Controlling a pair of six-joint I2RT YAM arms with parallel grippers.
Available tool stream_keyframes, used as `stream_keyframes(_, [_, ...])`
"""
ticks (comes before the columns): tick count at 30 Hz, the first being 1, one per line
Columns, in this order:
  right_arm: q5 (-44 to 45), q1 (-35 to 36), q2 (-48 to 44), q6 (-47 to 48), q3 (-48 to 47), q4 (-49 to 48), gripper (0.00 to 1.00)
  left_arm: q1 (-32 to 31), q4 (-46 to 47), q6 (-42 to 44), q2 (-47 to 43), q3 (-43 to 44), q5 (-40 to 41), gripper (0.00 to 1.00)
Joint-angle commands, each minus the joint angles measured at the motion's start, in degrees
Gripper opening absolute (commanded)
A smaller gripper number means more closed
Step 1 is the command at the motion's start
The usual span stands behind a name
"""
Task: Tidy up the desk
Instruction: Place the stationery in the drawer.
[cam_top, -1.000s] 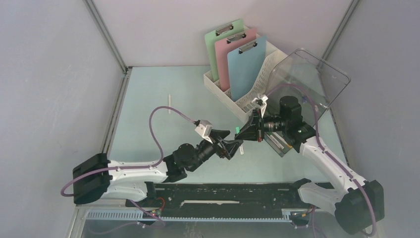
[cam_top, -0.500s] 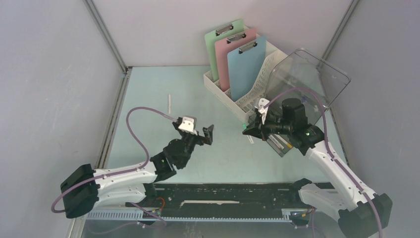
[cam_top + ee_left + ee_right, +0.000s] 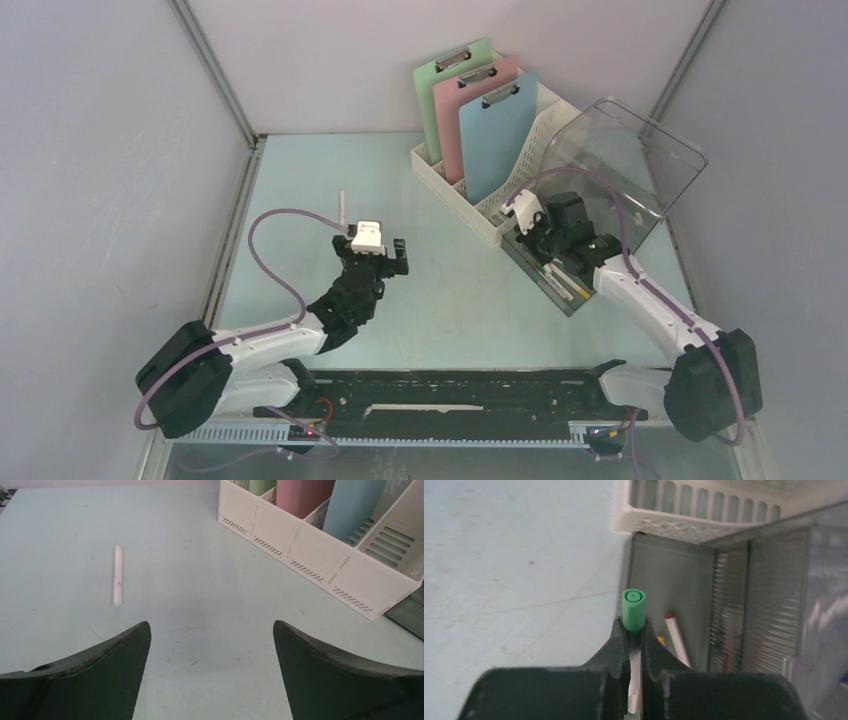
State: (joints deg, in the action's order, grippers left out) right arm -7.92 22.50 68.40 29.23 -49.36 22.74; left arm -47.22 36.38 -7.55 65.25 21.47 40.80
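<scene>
1. The desk (image 3: 300,180) is a pale mint-blue top that fills the floor of the enclosure. It runs from the arm bases at the near edge to the far wall, and everything else sits on it.
2. A clear plastic box (image 3: 625,160) stands at the far right with its lid tilted up and back. Its low tray lies nearer, just right of the rack's near end, and holds a few pens, one of them with a red tip (image 3: 676,635).
3. A white slotted file rack (image 3: 310,565) sits far and right of centre, set at an angle to the desk's edges.
4. Three clipboards stand upright in the rack, clips up: a green one (image 3: 440,85) farthest back, a pink one (image 3: 480,100) in the middle, a blue one (image 3: 497,140) nearest.
5. The left gripper (image 3: 211,625) hangs over bare desk left of centre. Its fingers are spread wide apart with nothing between them.
6. The right gripper (image 3: 633,627) hangs over the near left edge of the box tray. Its fingers are pressed together on a green-capped marker (image 3: 634,605), and the cap sticks out past the tips.
7. A white pen (image 3: 117,575) lies alone on the desk, to the far left of the left gripper and well apart from the rack.
</scene>
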Motion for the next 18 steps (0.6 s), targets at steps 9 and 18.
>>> stream_keyframes(9, [12.2,-2.7,7.1,-0.8,-2.7,-2.0,0.00,0.9,2.0,-1.0,1.3,1.1,0.2,1.00])
stream_keyframes(18, [11.2,-2.7,9.7,-1.7,-5.0,1.2,0.25,1.1,2.4,-1.1,1.2,0.8,0.2,1.00])
